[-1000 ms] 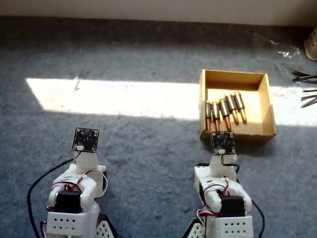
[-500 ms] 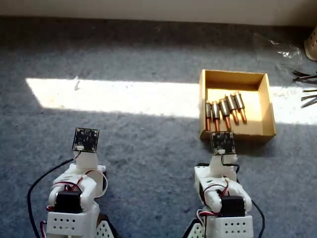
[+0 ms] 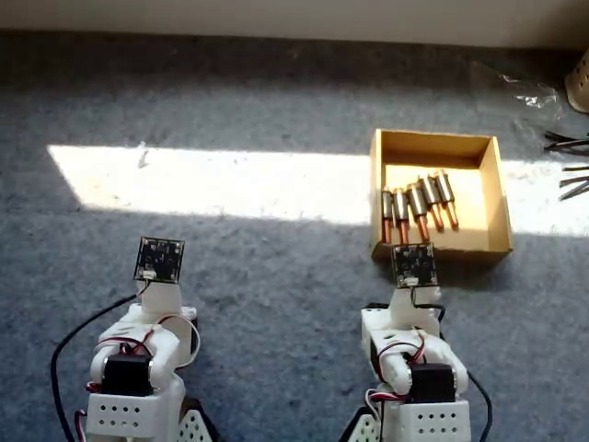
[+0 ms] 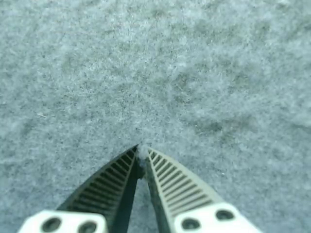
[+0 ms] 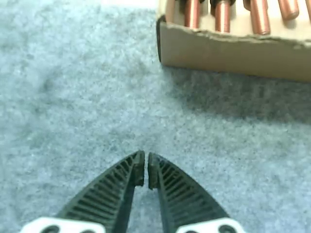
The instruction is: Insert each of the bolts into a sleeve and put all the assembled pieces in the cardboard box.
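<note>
Toward the far right of the grey tabletop [image 3: 276, 276], the cardboard box [image 3: 440, 250] holds five assembled pieces [image 3: 419, 204] lying side by side, copper ends toward its near wall. Both arms sit folded at the near edge. The left gripper [image 4: 142, 151] and the right gripper [image 5: 146, 162] are each pinched closed on nothing, the right one just short of the box. The job looks finished, so the sensible course is to rest clear of the box wall. Thin dark strips [image 3: 566, 143] and a clear bag [image 3: 525, 92] lie beyond and obstruct nothing.
</note>
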Action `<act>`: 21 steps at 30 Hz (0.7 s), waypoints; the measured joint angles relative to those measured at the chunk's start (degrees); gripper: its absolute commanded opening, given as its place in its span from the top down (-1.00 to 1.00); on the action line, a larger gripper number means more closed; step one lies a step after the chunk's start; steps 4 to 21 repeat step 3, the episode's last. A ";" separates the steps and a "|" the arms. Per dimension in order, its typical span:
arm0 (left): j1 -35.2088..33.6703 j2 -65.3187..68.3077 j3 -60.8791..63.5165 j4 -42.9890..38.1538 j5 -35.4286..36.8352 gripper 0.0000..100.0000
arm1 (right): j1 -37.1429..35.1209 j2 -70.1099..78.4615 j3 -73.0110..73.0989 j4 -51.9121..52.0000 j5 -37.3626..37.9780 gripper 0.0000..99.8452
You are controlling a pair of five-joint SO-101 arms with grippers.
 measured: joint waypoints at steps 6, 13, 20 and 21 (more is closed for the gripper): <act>0.00 0.00 0.00 0.00 0.00 0.99 | 0.00 0.00 0.00 0.00 0.00 0.97; 0.00 0.00 0.00 0.00 0.00 0.99 | 0.00 0.00 0.00 0.00 0.00 0.97; 0.00 0.00 0.00 0.00 0.00 0.99 | 0.00 0.00 0.00 0.00 0.00 0.97; 0.00 0.00 0.00 0.00 0.00 0.99 | 0.00 0.00 0.00 0.00 0.00 0.97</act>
